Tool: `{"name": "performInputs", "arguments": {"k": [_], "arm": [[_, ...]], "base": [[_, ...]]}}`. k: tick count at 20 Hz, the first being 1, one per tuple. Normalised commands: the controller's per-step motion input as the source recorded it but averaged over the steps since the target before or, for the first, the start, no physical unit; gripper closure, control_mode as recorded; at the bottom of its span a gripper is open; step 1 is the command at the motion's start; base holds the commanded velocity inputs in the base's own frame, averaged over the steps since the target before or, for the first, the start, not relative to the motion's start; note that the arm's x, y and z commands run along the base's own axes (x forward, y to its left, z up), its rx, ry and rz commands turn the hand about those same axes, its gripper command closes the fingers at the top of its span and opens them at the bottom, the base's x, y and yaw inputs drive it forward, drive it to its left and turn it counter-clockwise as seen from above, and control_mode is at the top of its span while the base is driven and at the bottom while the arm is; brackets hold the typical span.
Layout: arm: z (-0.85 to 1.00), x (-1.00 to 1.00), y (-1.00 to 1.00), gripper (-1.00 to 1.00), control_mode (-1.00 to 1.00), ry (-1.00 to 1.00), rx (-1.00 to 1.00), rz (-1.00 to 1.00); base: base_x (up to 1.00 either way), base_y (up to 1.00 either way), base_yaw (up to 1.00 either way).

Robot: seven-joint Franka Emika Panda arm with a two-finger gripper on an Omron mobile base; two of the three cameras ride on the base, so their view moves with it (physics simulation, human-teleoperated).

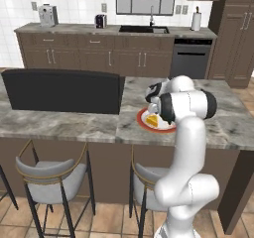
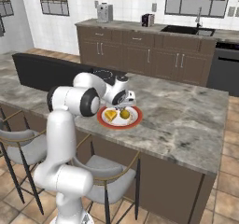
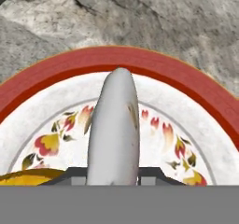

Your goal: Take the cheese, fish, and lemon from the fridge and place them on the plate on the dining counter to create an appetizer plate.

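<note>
Two items, the cheese (image 2: 110, 115) and the lemon (image 2: 125, 114), already sit on the plate (image 2: 119, 124) on the counter (image 2: 186, 115), and your tool (image 3: 113, 178) is clamped on the fish (image 3: 114, 129), which hangs just above the plate's white centre. You should lower it onto the bare patch on the far side of the lemon and cheese, keep it level, and let go only once it rests flat. Avoid nudging the lemon, which I judge would roll.
</note>
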Motion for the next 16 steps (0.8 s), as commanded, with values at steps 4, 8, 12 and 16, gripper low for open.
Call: {"name": "performInputs", "arguments": {"k": [4,8,12,16], "arm": [[-0.33,-0.02,0.00,-1.00,-1.00,-0.07,0.00,0.00],[-0.13,-0.43,-0.04,-1.00,-1.00,-0.12,0.00,0.00],[-0.03,-0.57,-0.16,-1.00,-1.00,-0.11,0.00,0.00],[0.11,-0.51,-0.33,-1.00,-1.00,-0.05,0.00,-0.01]], "base": [[0.00,0.00,0.00],[0.00,0.00,0.00],[0.00,0.00,0.00],[0.00,0.00,0.00]]}}
